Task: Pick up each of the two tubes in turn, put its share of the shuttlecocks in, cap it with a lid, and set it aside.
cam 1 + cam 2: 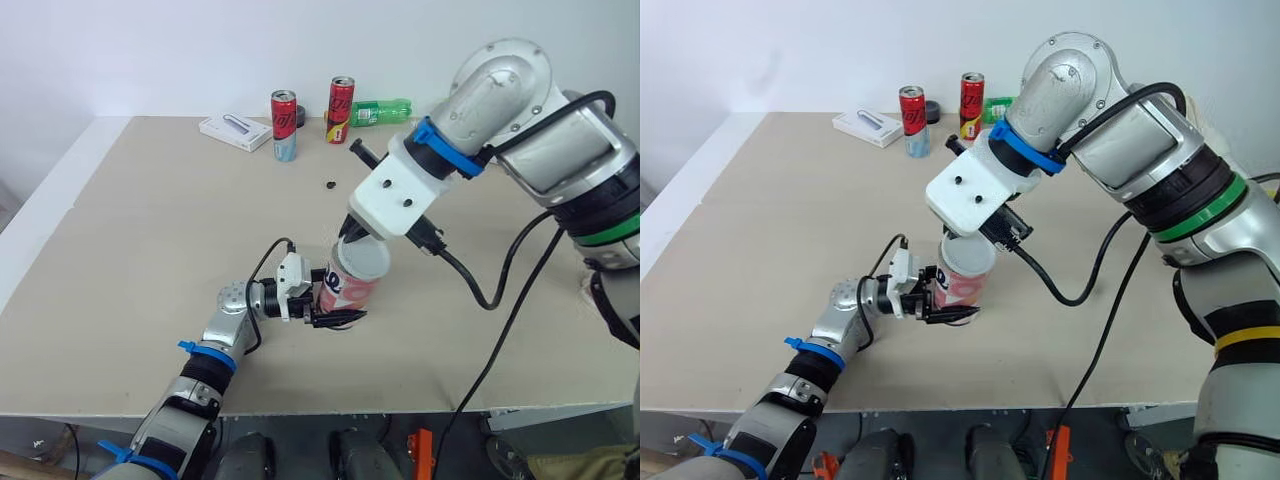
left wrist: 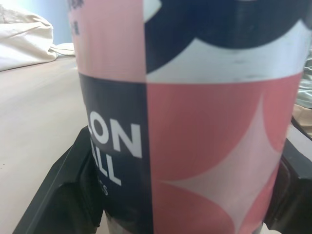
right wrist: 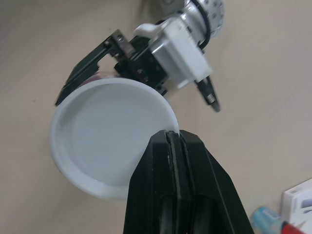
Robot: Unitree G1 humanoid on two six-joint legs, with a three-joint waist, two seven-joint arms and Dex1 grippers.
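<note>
A pink, navy and white tube (image 1: 345,290) stands upright near the middle of the table (image 1: 150,230). My left gripper (image 1: 335,312) is shut on its lower part, with black fingers (image 2: 63,190) on both sides of the tube (image 2: 195,122). A white lid (image 1: 363,257) sits on the tube's top, slightly tilted. My right gripper (image 1: 350,233) comes down from above and is shut on the rim of the lid (image 3: 105,136), its fingertips (image 3: 168,141) pressed together over the edge. The tube's inside is hidden by the lid.
At the back of the table stand two red cans (image 1: 284,125) (image 1: 341,109), with a green bottle (image 1: 385,111) lying beside them and a white box (image 1: 235,131) to their left. A small dark bit (image 1: 330,184) lies mid-table. A black cable (image 1: 500,300) hangs from my right arm over the front edge.
</note>
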